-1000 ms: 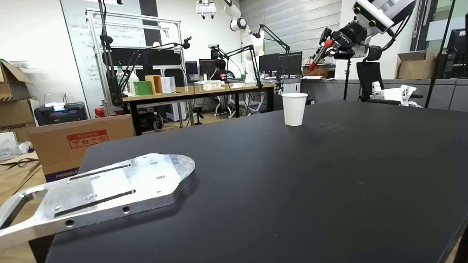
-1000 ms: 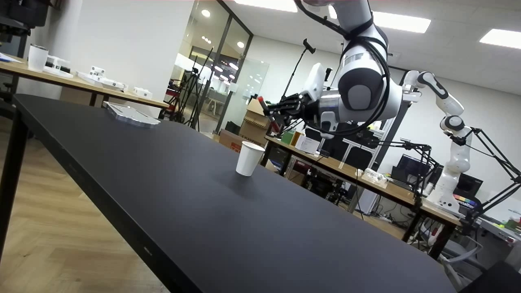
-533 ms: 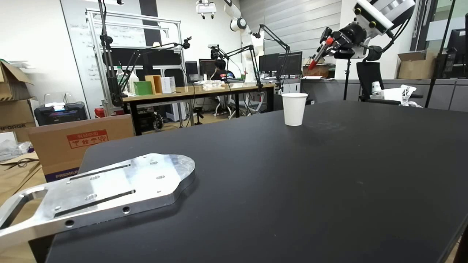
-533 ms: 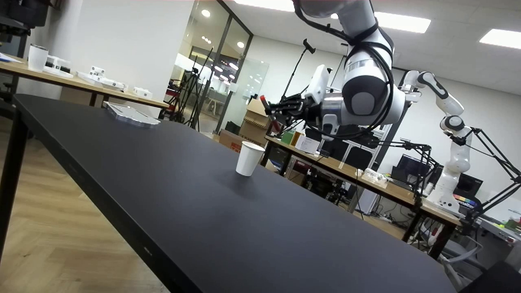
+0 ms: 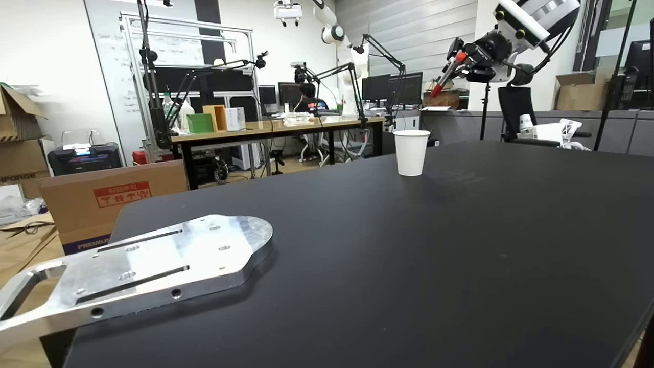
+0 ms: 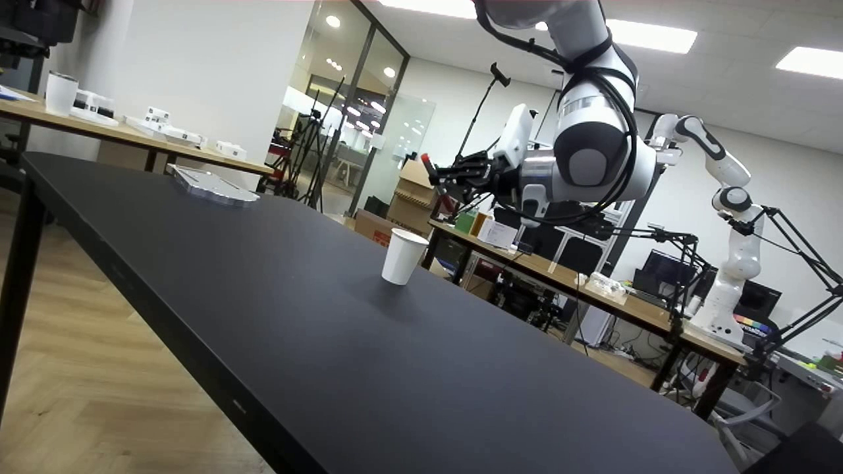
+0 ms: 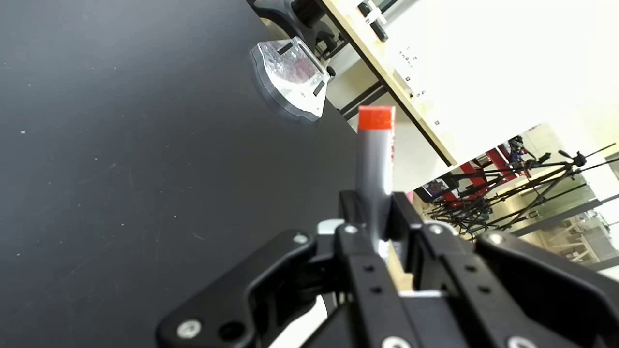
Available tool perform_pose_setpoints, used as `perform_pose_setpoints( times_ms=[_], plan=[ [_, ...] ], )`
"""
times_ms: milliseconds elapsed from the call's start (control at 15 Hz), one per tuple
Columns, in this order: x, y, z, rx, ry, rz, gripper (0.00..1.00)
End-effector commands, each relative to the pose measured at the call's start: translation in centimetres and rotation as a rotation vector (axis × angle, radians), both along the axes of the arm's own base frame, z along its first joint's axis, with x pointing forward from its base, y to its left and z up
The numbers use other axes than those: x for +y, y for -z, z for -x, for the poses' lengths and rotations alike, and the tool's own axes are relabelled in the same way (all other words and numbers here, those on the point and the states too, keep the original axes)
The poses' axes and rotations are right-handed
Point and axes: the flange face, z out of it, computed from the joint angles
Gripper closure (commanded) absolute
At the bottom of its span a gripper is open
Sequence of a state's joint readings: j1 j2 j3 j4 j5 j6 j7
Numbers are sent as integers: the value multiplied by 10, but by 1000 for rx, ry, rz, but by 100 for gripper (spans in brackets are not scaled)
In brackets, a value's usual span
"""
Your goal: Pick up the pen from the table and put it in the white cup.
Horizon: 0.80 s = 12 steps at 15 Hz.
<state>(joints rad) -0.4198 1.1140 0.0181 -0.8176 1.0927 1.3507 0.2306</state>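
Observation:
The pen [image 5: 447, 74] has a greyish barrel and red ends. It is tilted in the air, held across my gripper [image 5: 454, 65]. In the wrist view the fingers [image 7: 372, 210] are shut on the pen [image 7: 375, 159], with its red end pointing away. In an exterior view the gripper [image 6: 442, 176] hides the middle of the pen; one red end [image 6: 425, 159] shows. The white cup [image 5: 411, 153] stands upright on the black table [image 5: 357, 255]. The cup [image 6: 403, 258] is below the gripper in both exterior views. I cannot make the cup out in the wrist view.
A metal plate [image 5: 179, 255] lies at one end of the table, also in the wrist view [image 7: 292, 77]. A cardboard box [image 5: 112, 204] stands beside the table. A wooden-topped workbench [image 5: 286, 128] is behind it. Cables [image 6: 616, 99] hang along my arm.
My gripper and the pen have shifted slightly, a little up in an exterior view, mostly in the earlier half second. Since then they look still. The cup has not moved.

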Motion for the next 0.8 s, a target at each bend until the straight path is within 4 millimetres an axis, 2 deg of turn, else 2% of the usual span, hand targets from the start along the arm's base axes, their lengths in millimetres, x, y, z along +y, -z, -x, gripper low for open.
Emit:
perform_pose_setpoints(
  times_ms=[0,67,133,733],
  plan=[
    [0,0,0,0,0,0,80],
    [0,0,0,-1,0,0,80],
    [0,0,0,-1,-1,0,95],
    [27,22,-12,34,10,-49,95]
  ],
)
